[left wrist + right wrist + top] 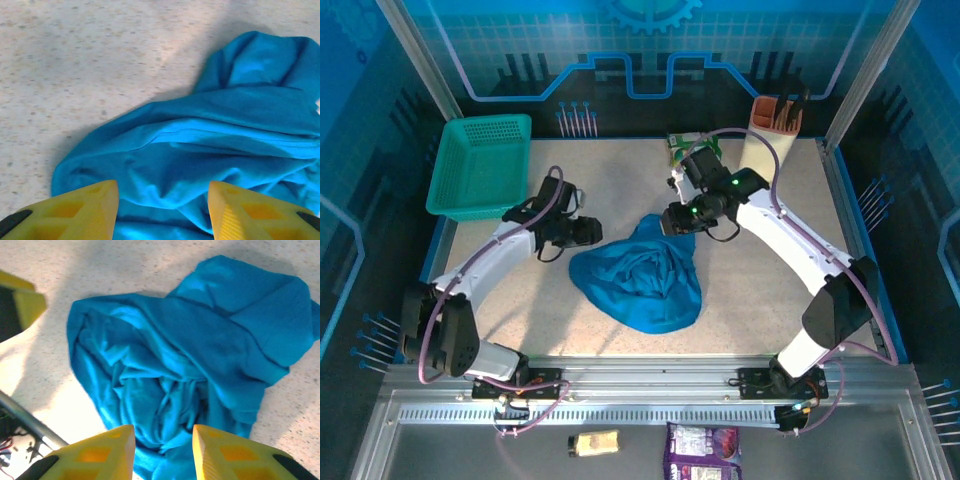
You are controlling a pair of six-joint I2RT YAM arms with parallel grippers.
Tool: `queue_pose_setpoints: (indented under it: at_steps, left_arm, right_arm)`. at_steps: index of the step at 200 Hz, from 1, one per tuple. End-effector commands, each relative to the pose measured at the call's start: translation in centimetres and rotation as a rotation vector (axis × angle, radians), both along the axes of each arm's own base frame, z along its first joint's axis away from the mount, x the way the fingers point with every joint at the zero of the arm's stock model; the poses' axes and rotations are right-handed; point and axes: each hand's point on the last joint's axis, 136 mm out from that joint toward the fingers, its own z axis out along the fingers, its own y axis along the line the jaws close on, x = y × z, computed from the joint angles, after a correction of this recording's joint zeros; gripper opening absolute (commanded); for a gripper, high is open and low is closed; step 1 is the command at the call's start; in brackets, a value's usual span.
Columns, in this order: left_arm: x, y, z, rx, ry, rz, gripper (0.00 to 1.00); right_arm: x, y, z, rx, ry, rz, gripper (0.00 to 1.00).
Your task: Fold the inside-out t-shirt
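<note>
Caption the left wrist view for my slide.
Left gripper, jaws apart, hovers over the crumpled blue t-shirt lying on the speckled table.

top: high, looks down on table (740,300) | wrists: close, seemingly steep | shared: t-shirt (640,280)

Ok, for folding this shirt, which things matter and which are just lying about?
Job: inside-out t-shirt, left pincer, right pincer.
Lying about: teal basket, purple packet, yellow packet, brown holder.

Bright overhead light casts soft shadows; focus is sharp.
</note>
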Motion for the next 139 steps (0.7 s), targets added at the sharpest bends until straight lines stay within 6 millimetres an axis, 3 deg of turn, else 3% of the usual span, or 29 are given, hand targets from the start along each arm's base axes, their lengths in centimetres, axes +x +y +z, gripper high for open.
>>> queue_pose_setpoints:
  at_steps: [1, 34, 63, 96, 121, 139]
  left_arm:
    - [-0.9, -4.0, 2.5, -0.088, -0.02, -0.075, 0.5]
    - [-2.4, -10.7, 2.1, -0.113, 0.006, -0.201, 0.48]
    - [-3.2, -15.4, 0.0, -0.02, 0.03, -0.289, 0.47]
    - [-3.6, -17.8, -2.9, 0.138, 0.029, -0.36, 0.48]
    - [-3.2, -17.5, -5.3, 0.238, 0.06, -0.365, 0.48]
    - [-3.4, -17.3, -6.5, 0.27, 0.08, -0.382, 0.32]
  right_arm:
    - [0.0, -2.2, -1.6, -0.072, -0.006, -0.07, 0.38]
    - [-1.4, -3.5, -6.5, -0.142, 0.074, -0.091, 0.45]
    - [-2.2, -4.1, -10.3, -0.155, 0.117, -0.121, 0.5]
    - [-2.0, -3.8, -13.9, -0.058, 0.171, -0.172, 0.49]
    - [-1.2, -3.3, -15.3, 0.078, 0.199, -0.226, 0.48]
    - [-0.7, -3.5, -16.3, 0.129, 0.219, -0.258, 0.4]
